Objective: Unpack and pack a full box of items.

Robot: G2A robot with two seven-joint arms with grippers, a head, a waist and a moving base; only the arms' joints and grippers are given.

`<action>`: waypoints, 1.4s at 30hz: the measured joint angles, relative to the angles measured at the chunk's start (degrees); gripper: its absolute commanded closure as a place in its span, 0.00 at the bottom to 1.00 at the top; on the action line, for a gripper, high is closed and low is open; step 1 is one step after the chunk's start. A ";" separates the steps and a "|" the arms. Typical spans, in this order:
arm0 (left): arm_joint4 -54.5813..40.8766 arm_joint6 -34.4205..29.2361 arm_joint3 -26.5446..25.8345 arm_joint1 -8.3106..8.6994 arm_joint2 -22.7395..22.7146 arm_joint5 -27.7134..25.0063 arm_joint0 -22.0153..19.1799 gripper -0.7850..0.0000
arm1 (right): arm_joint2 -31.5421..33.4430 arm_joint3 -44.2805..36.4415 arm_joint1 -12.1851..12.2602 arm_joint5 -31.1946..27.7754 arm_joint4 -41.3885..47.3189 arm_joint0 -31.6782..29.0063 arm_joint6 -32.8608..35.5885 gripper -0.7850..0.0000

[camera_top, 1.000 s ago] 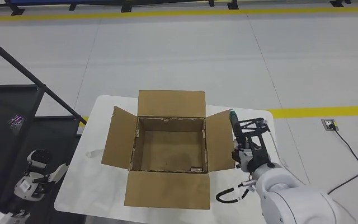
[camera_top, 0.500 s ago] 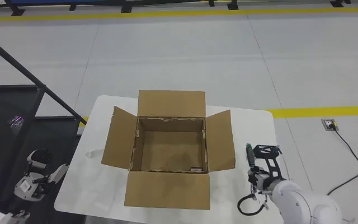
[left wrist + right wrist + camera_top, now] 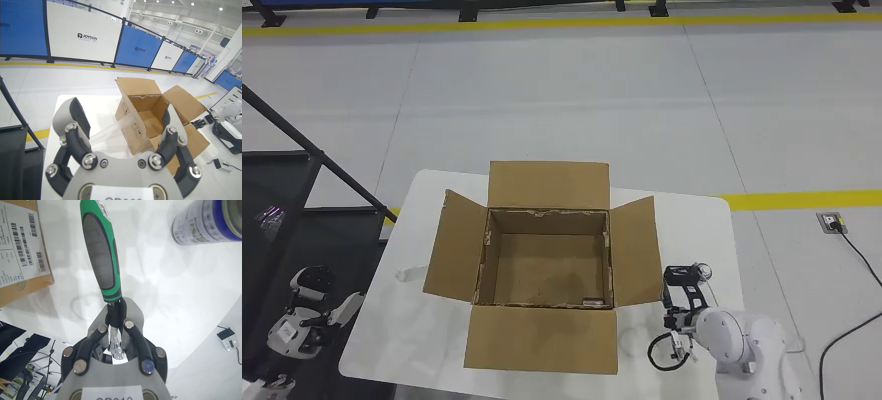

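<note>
My right pincer (image 3: 115, 321) is clamped on the green-handled tool (image 3: 102, 251) by its metal neck, over the worktop (image 3: 151, 279); the box (image 3: 22, 247) lies just beside it. My left pincer (image 3: 122, 107) stands apart, box ahead.

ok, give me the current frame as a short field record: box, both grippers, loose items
box: open cardboard box, flaps spread, on the white table; floor mostly bare
right gripper: shut on a green-handled tool, over the table beside the box
left gripper: open, holding nothing
can: blue and white, on the table, apart from the tool
tube: clear, lying on the table by the box
</note>
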 measured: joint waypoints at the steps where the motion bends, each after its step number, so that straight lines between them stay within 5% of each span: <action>1: 0.00 0.00 0.00 0.00 0.00 0.00 0.00 0.00 | -0.28 0.50 0.06 -0.18 -0.34 0.10 -0.61 1.00; 18: 0.00 0.00 0.00 0.00 0.00 0.00 0.00 0.00 | -3.70 11.01 0.96 1.78 -5.18 5.92 0.88 1.00; 21: 0.00 0.00 0.00 0.00 0.00 0.00 0.00 0.00 | -3.88 12.87 1.07 2.01 -5.27 6.92 0.39 0.77; 27: 0.00 0.00 0.00 0.00 0.00 0.00 0.00 0.00 | -4.05 15.08 1.30 2.08 -4.47 8.07 -0.69 0.61; 42: 0.00 0.00 0.00 0.00 0.00 0.00 0.00 0.00 | -3.44 -1.55 2.11 5.42 -6.43 1.86 -2.21 0.47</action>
